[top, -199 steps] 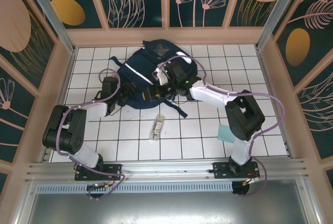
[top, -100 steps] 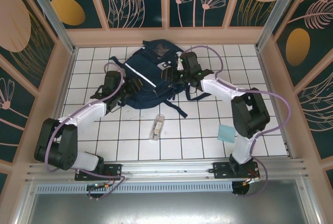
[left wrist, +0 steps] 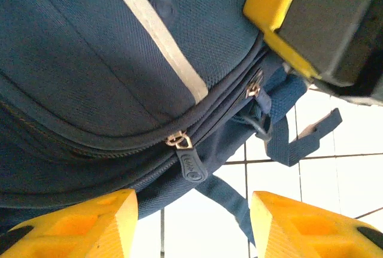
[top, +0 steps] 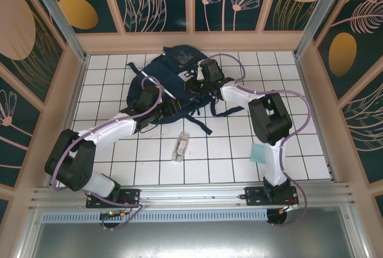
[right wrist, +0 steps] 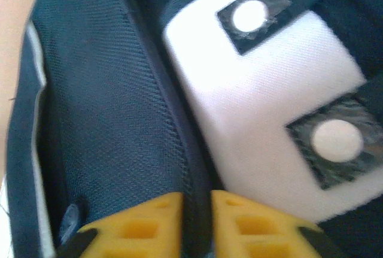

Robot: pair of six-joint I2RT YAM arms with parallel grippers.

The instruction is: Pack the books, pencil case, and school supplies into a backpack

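The navy backpack (top: 173, 71) lies flat at the back of the tiled floor. My right gripper (top: 192, 85) rests on its right side. In the right wrist view this gripper (right wrist: 196, 198) is shut on a dark zipper seam of the backpack (right wrist: 102, 108). My left gripper (top: 169, 107) hovers at the bag's near edge. From the left wrist it (left wrist: 192, 197) stands open, just short of a zipper pull (left wrist: 192, 166) on the backpack (left wrist: 78, 60). A small clear tube (top: 181, 146) and a light-teal pad (top: 259, 153) lie on the floor. The books and pencil case are hidden.
Dark straps (top: 200, 123) trail from the bag toward the near side. Wooden walls (top: 191, 41) close in the floor on three sides, and a metal rail (top: 191, 195) runs along the near edge.
My right gripper has closed from wide open onto the bag's seam and shifted slightly left. The left arm has swung right, bringing its gripper to the bag's near edge.
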